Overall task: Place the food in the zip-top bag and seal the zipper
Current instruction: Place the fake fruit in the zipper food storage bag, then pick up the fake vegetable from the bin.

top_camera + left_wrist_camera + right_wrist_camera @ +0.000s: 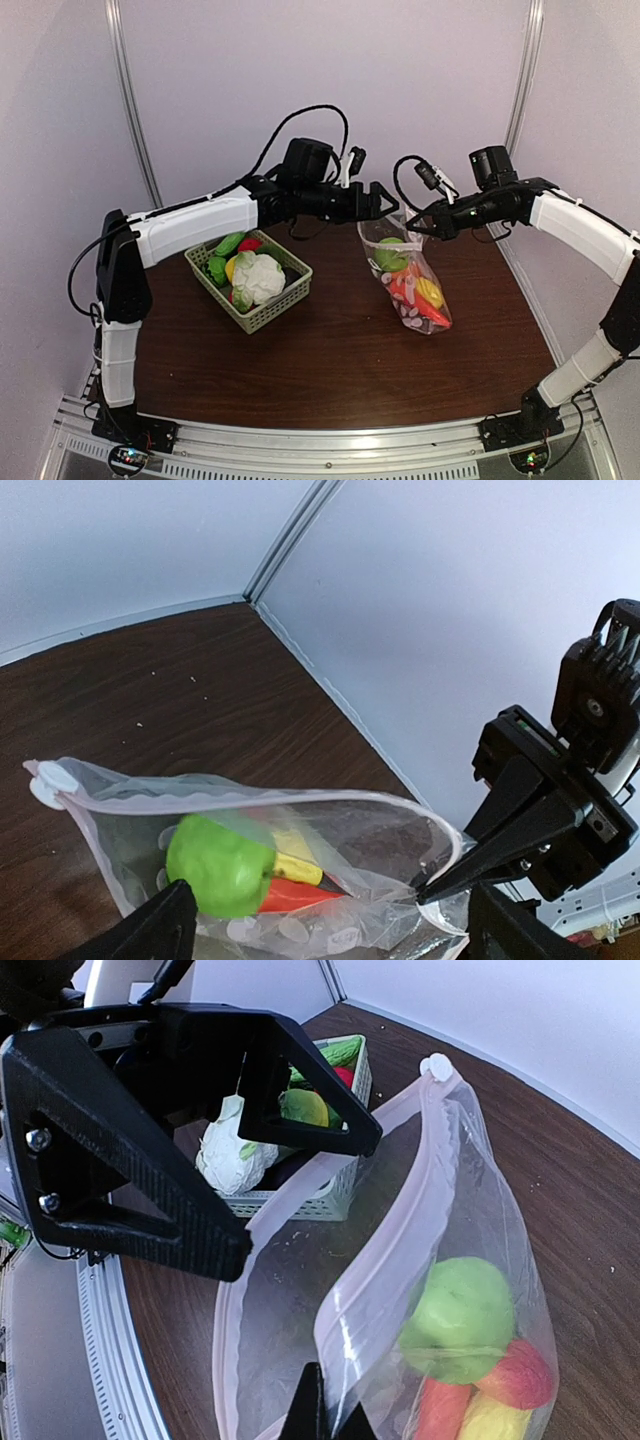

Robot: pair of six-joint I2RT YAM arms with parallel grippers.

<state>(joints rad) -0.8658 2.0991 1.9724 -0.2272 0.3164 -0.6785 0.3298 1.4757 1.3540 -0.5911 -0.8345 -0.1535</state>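
We see the clear dotted plastic zip-top bag (408, 285) on the dark brown wooden table (330, 365), right of centre. Its bottom end rests on the wood and its mouth is lifted toward the far side.

Right gripper (412, 228) is clenched on one corner of the mouth, at the end of the pale pinkish zipper strip (388, 1235). Left wrist view shows its two black fingers meeting at a point on the plastic.

Zipper is unsealed, with the two lips bowed apart. Small white round tab (437, 1066) sits at the end opposite the pinch.

Left gripper (385, 203) is released, fingers spread wide just at the open mouth. We can't tell whether either finger touches the plastic.

Inside the bag, the round green toy piece (218, 865) is nearest the mouth. The red-orange toy piece (300, 893) and yellow toy piece (296, 858) are right beside it, deeper in.

Pale green lattice basket (285, 305) sits left of the bag, apart from it. It holds the white toy cauliflower (260, 277), a second yellow piece (305, 1108), a long green piece (335, 1052) and a red piece (345, 1075).
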